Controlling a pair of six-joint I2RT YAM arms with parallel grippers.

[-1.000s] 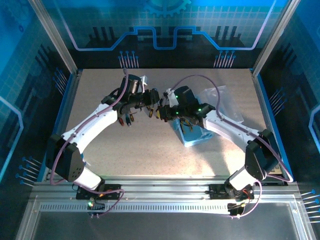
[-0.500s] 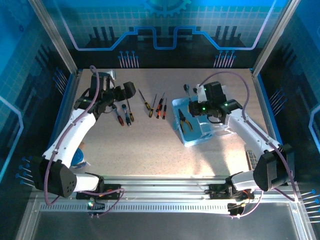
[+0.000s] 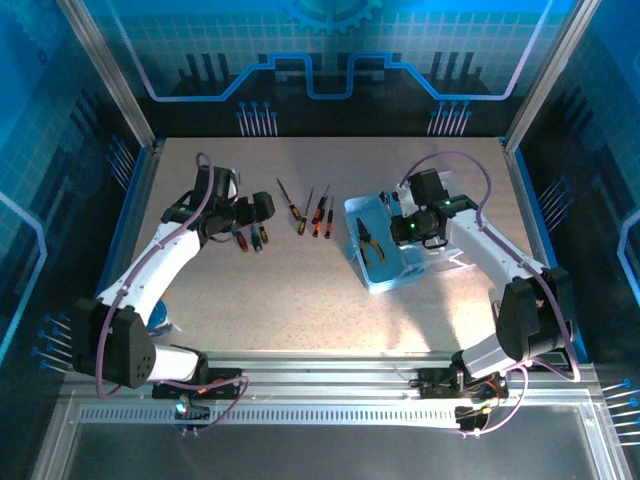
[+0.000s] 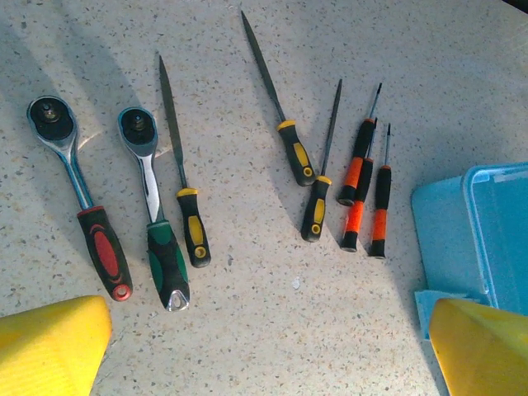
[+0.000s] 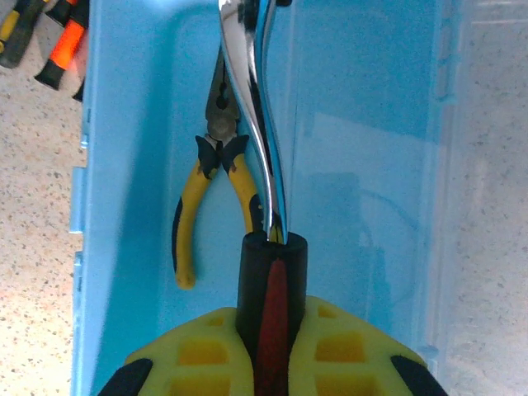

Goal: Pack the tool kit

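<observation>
Pliers (image 5: pixel 221 132) lay in the case (image 5: pixel 371 165); right hand (image 5: pixel 272 346) gripped a chrome tool (image 5: pixel 247 99) over it; left hand (image 4: pixel 264 351) gaped empty over unpacked tools (image 4: pixel 355 169).

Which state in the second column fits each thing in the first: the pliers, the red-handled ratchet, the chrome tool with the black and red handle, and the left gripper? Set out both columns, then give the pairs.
Column one:
1. pliers
2. red-handled ratchet
3. chrome tool
4. left gripper

Column two:
A. clamped in the right gripper
B. lying in the blue case
C. open, holding nothing
D. lying on the table beside the green-handled ratchet

Pairs: 1-B, 2-D, 3-A, 4-C
</observation>
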